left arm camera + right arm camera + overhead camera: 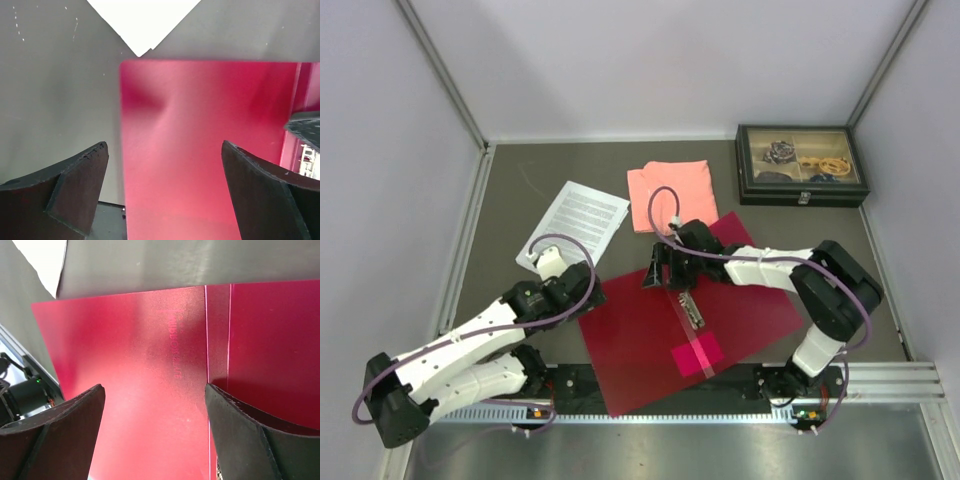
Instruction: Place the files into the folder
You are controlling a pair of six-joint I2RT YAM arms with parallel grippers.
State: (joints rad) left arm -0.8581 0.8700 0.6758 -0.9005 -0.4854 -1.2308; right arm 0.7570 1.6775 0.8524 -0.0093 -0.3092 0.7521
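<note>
The crimson folder (630,350) lies open and flat at the table's front centre, with its metal clip (690,305) along the spine. The files (575,222), white printed sheets, lie on the table behind the folder's left flap, apart from it. My left gripper (592,293) is open and empty, low over the flap's left edge; its view shows the folder (200,140) and a corner of the files (142,25). My right gripper (655,272) is open and empty over the flap's far edge, left of the spine; the folder fills the right wrist view (150,355).
A salmon-pink folded cloth (670,195) lies behind the folder. A dark box (802,165) with a clear lid and small items stands at the back right. Metal rails run along the left side and the front edge (880,378).
</note>
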